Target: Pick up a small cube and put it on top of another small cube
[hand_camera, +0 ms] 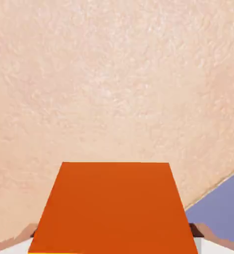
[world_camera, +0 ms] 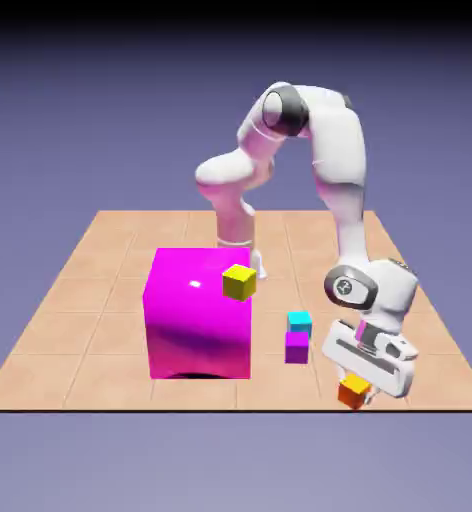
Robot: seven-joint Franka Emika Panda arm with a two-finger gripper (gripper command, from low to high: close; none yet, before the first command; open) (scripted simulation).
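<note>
orange fills the space between my fingers (hand_camera: 211, 246): they are clamped on the orange cube (world_camera: 353, 391), down by the table's (world_camera: 310, 393) near edge, at the exterior view's right. whether it is off the wood i can't tell. the purple cube (world_camera: 296, 349), the likeliest seat, lies to the exterior view's left of my grip and farther in, the cyan cube (world_camera: 299, 322) just beyond it. so i should rise first, then carry left and far.
</note>
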